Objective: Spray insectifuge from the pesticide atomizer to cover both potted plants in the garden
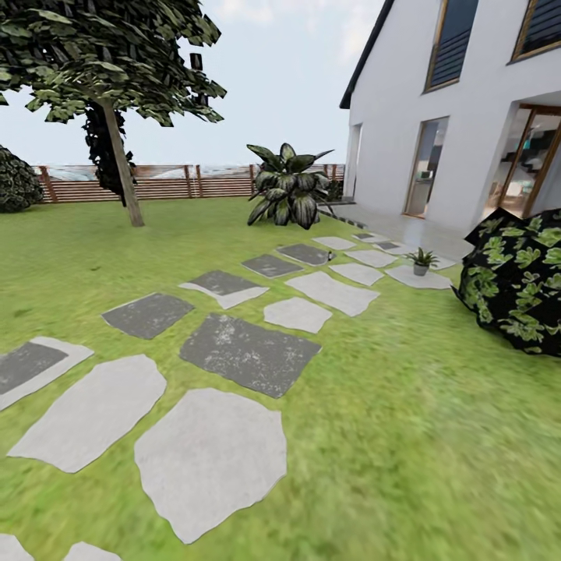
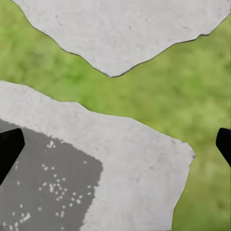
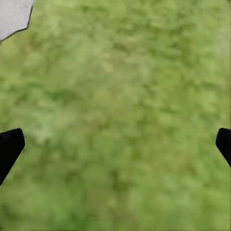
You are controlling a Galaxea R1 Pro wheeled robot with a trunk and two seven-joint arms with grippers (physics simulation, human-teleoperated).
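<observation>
Left wrist view shows my left gripper (image 2: 115,144) with its two black fingers (image 2: 8,149) far apart at the two edges, so it is wide open and holds nothing. Under it lie flat stepping stones (image 2: 139,163) in pale grey, one with a dark grey patch with white specks, and green grass (image 2: 192,91) runs between them. My right gripper (image 3: 115,144) is the same in the right wrist view: its black fingers (image 3: 8,147) sit far apart, open and empty, over plain green grass, with just a corner of a pale stone (image 3: 12,17) at one edge. From my head view I see the garden lawn (image 1: 436,436) with a path of grey stones (image 1: 210,460) going away from me toward a white house (image 1: 405,101). Far down the path, one small potted plant (image 1: 421,261) stands on a pale stone near the house, with pointed green leaves in a little grey pot. A tiny dark thing (image 1: 330,255) stands on the stones to the left of it; it is too small for me to tell what it is. A big bush (image 1: 518,280) with black and green leaves is on the right, just beside the pot's stone. A large leafy plant (image 1: 290,191) stands behind the path, a tree (image 1: 117,125) grows on the left, and a brown wooden fence (image 1: 171,183) runs along the back.
</observation>
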